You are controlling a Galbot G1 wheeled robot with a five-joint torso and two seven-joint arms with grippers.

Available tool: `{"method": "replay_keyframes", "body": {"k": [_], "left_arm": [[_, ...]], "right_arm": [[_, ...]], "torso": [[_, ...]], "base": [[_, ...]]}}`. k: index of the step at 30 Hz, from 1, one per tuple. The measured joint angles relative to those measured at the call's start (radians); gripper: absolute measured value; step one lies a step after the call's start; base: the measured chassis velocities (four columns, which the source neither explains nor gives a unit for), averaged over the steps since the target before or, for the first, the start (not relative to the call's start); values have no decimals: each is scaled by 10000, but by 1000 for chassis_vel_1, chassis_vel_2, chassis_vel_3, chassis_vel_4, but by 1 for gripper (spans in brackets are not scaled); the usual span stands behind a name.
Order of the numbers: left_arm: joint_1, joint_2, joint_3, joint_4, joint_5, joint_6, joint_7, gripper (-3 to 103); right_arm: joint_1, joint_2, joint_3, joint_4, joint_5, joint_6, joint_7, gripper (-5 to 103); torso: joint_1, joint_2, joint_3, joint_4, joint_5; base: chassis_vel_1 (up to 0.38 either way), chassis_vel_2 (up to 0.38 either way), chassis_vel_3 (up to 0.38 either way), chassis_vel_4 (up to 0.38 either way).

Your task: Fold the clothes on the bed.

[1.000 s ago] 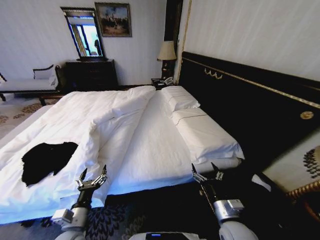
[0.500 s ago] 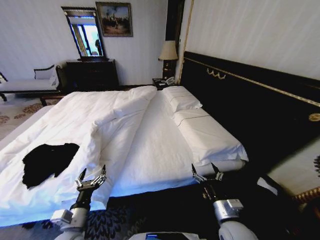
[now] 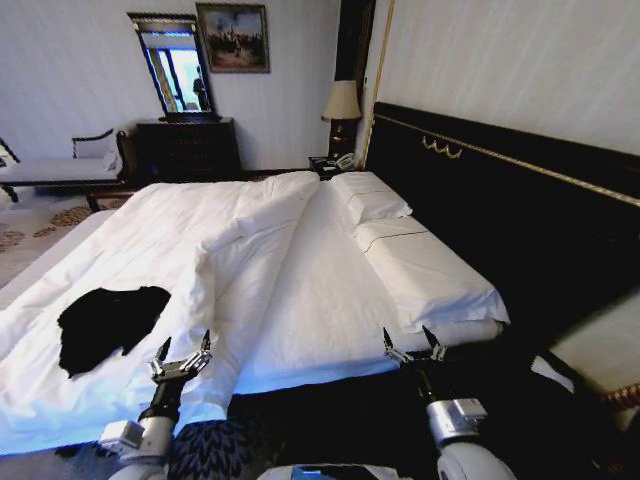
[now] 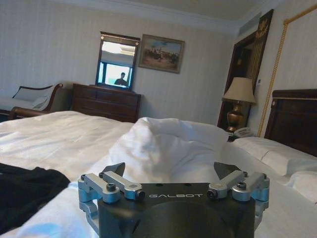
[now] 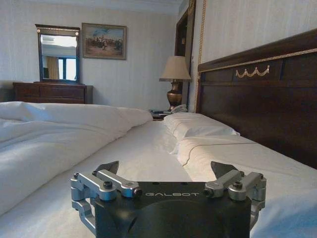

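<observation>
Black end effectors, left [image 3: 181, 358] and right [image 3: 414, 350], hover at lower frame, fingers wide, empty, at the bed [image 3: 330, 300] edge, presumably staged for approach. Farther, left of frame: crumpled black T-shirt [image 3: 108, 322] lies unfolded on the duvet [image 3: 190, 240].

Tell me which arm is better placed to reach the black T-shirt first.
Left. The left tool hangs open at the bed edge beside the black T-shirt; the right tool sits far across, near the pillows.
</observation>
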Motion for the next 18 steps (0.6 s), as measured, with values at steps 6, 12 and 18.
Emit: {"method": "replay_keyframes", "body": {"k": [6, 12, 18], "left_arm": [[25, -17, -6, 8, -16, -28, 9, 100], [22, -16, -9, 16, -23, -33, 14, 100], [17, -10, -6, 19, -23, -33, 17, 100]], "right_arm": [[-9, -10, -1, 8, 7, -2, 1, 100], [-5, -6, -2, 14, 13, -5, 5, 100], [-7, -2, -1, 32, 18, -5, 10, 100]], "torso": [[0, -1, 0, 0, 1], [0, 0, 0, 0, 1], [-1, 0, 0, -1, 0]], "base": [[82, 67, -75, -69], [70, 58, -77, -70], [70, 74, -72, -79]]}}
